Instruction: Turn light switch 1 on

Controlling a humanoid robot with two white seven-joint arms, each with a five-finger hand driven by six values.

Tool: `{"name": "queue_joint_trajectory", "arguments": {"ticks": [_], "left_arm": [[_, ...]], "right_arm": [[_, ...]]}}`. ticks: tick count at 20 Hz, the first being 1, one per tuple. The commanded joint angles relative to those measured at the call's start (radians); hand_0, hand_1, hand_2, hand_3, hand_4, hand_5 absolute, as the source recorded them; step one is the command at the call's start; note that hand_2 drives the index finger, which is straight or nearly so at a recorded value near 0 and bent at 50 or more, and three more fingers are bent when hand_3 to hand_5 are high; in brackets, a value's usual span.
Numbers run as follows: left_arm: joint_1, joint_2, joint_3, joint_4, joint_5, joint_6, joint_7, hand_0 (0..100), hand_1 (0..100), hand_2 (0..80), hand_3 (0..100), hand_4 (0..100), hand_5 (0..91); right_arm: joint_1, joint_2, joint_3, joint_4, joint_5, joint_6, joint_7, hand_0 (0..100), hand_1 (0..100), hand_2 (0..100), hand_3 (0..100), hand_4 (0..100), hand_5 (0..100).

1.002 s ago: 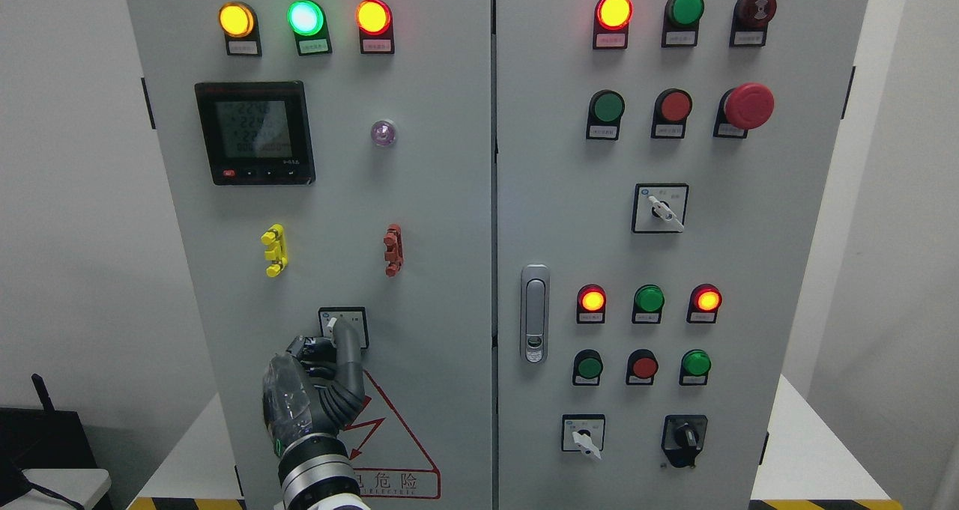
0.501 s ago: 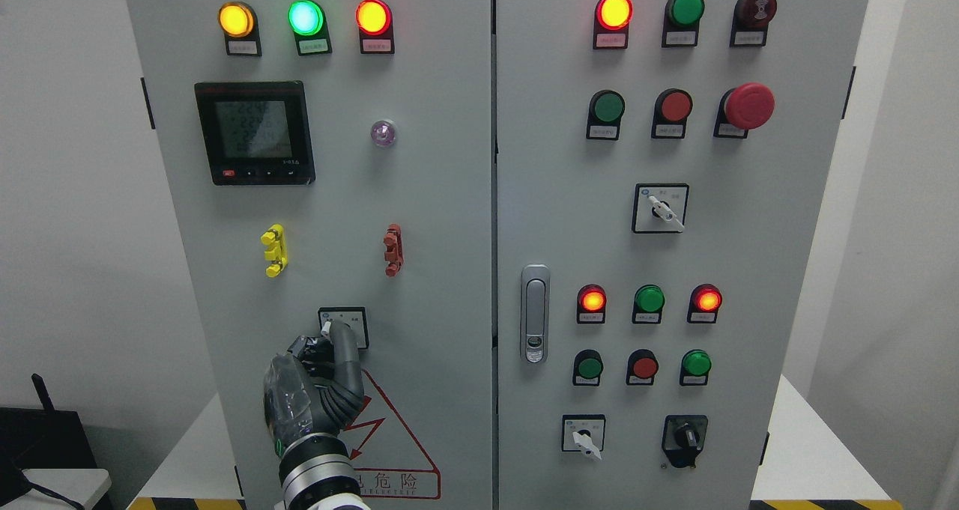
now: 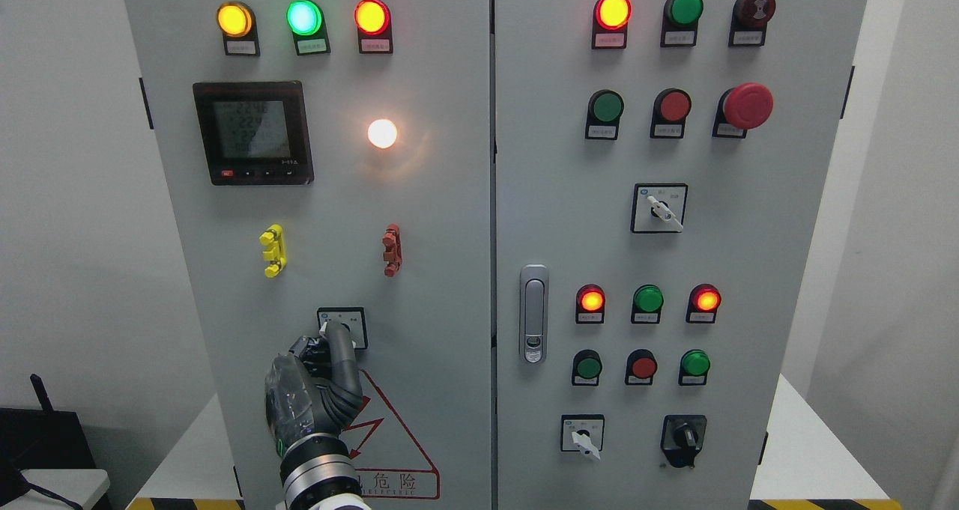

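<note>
The round lamp (image 3: 382,133) on the left door has come on since half a second ago: it was a dull violet dome, and now it glows white and throws a warm patch on the grey panel (image 3: 442,218) around it. My left hand (image 3: 318,390) has barely shifted; its extended finger sits a touch further left on the switch than before.

Light switch 1 (image 3: 342,327) is the small square selector low on the left door, above the red warning triangle (image 3: 393,450) and well below the lamp. It lies straight up from my hand, right at the fingertip. The forefinger (image 3: 341,349) points up the panel and rests against the white knob, with the other fingers curled back towards the palm. So the hand is mostly closed, pressing rather than gripping; I can't tell whether a thumb pinches the knob from behind.

The knob's handle looks tilted up and to the left, though the finger hides most of it.

I judge the switch thrown. What remains is to draw the finger straight back off the panel without dragging the knob round again.

The right arm is out of view.
</note>
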Motion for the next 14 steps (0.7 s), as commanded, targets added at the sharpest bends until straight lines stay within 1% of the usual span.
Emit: {"name": "queue_joint_trajectory", "arguments": {"ticks": [1, 6, 11, 14], "left_arm": [[0.002, -0.002, 0.001, 0.000, -0.001, -0.001, 0.005, 52, 13, 57.9, 66, 72, 65.2], [0.002, -0.002, -0.001, -0.001, -0.001, -0.001, 0.003, 46, 14, 58.8, 66, 72, 65.3], [0.005, -0.002, 0.001, -0.004, -0.001, -0.002, 0.005, 38, 15, 59.1, 67, 72, 65.3], [0.006, -0.003, 0.001, -0.006, -0.001, -0.002, 0.005, 35, 16, 59.5, 67, 73, 65.6]], "right_arm": [[0.000, 0.000, 0.000, 0.000, -0.018, -0.001, 0.000, 12, 39, 0, 0, 0, 0], [0.000, 0.000, 0.000, 0.000, -0.017, -0.001, 0.000, 12, 39, 0, 0, 0, 0], [0.000, 0.000, 0.000, 0.000, -0.018, -0.001, 0.000, 12, 39, 0, 0, 0, 0], [0.000, 0.000, 0.000, 0.000, -0.017, -0.001, 0.000, 12, 39, 0, 0, 0, 0]]}}
